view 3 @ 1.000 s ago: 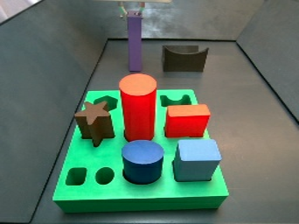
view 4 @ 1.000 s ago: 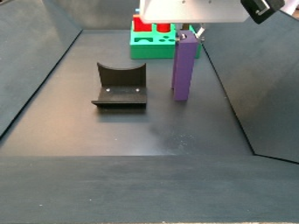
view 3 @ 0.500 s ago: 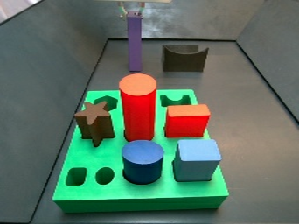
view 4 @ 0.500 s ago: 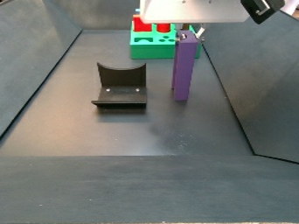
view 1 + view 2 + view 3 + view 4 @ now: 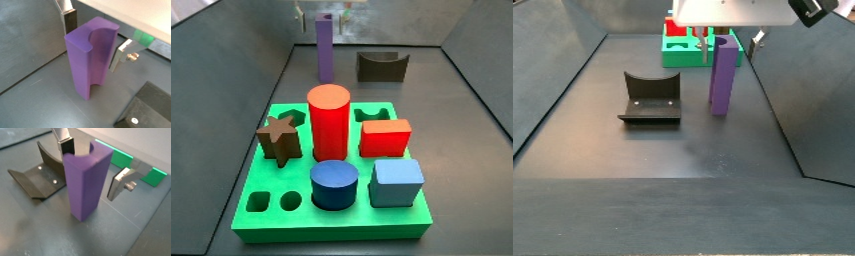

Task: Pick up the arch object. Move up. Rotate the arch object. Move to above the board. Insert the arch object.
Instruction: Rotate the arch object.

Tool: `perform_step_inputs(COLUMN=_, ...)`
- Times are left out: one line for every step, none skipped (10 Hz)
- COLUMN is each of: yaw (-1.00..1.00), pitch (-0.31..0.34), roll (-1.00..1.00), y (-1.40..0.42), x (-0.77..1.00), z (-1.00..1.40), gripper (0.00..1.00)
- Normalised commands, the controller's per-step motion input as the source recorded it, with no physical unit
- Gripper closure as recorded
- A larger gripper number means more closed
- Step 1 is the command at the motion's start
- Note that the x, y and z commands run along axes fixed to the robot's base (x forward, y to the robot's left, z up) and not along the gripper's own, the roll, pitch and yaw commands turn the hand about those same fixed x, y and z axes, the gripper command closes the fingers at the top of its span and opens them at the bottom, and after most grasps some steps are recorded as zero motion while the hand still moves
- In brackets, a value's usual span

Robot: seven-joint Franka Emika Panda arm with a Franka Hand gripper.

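The arch object [image 5: 326, 50] is a tall purple block that stands upright on the dark floor behind the green board [image 5: 265, 175]. It also shows in a side view [image 5: 724, 75] and in both wrist views [image 5: 90, 60] [image 5: 85, 183]. My gripper [image 5: 326, 17] [image 5: 731, 40] is open and straddles the block's upper part. In both wrist views [image 5: 92, 46] [image 5: 91, 170] one silver finger [image 5: 69, 20] stands close beside the block and the other finger [image 5: 117, 56] stands apart from it with a visible gap. The board's edge shows behind it [image 5: 120, 159].
A dark olive-brown block with a U-shaped notch [image 5: 381, 66] [image 5: 649, 97] lies beside the arch object. The board holds a red cylinder [image 5: 329, 120], a brown star [image 5: 279, 137], a red cube [image 5: 385, 137], a blue cylinder [image 5: 334, 185] and a light blue cube [image 5: 397, 183]. Grey walls slope in on both sides.
My gripper's fingers have spread apart around the top of the arch object. The block has not moved.
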Motion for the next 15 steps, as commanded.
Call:
perform_step_inputs(yaw=-0.01, pitch=-0.037, roll=0.04, y=0.0, x=-0.02, z=1.0, gripper=0.0)
perform_step_inputs(yaw=-0.01, pitch=-0.009, roll=0.04, y=0.0, x=-0.04, z=1.0, gripper=0.0)
perform_step_inputs(yaw=-0.01, pitch=0.024, roll=0.05, y=0.01, x=-0.03, z=0.78, gripper=0.0)
perform_step_inputs(yaw=-0.01, pitch=0.037, roll=0.05, y=0.01, x=-0.02, z=0.67, gripper=0.0)
perform_step_inputs(yaw=0.0, pitch=0.056, roll=0.06, y=0.01, x=0.0, z=0.43, gripper=0.0)
perform_step_inputs(yaw=0.0, pitch=0.073, roll=0.06, y=0.01, x=0.01, z=0.25, gripper=0.0)
perform_step_inputs(yaw=-1.0, pitch=0.013, roll=0.01, y=0.08, x=0.0, z=0.0, gripper=0.0)
perform_step_inputs(yaw=-1.0, pitch=0.013, roll=0.01, y=0.08, x=0.01, z=-0.03, gripper=0.0)
perform_step_inputs(yaw=-1.0, pitch=0.011, roll=0.0, y=0.06, x=0.02, z=-0.01, gripper=0.0)
perform_step_inputs(yaw=-1.0, pitch=0.012, roll=0.0, y=0.05, x=0.02, z=-0.01, gripper=0.0)
perform_step_inputs(yaw=-1.0, pitch=0.012, roll=0.0, y=0.04, x=0.02, z=-0.01, gripper=0.0)
perform_step_inputs(yaw=-1.0, pitch=0.013, roll=0.0, y=0.03, x=0.02, z=-0.01, gripper=0.0)
perform_step_inputs(yaw=-1.0, pitch=0.014, roll=0.01, y=0.03, x=0.02, z=-0.01, gripper=0.0)
perform_step_inputs(yaw=-1.0, pitch=0.015, roll=0.01, y=0.03, x=0.02, z=-0.01, gripper=0.0)
perform_step_inputs(yaw=-1.0, pitch=0.015, roll=0.01, y=0.03, x=0.02, z=-0.01, gripper=0.0)
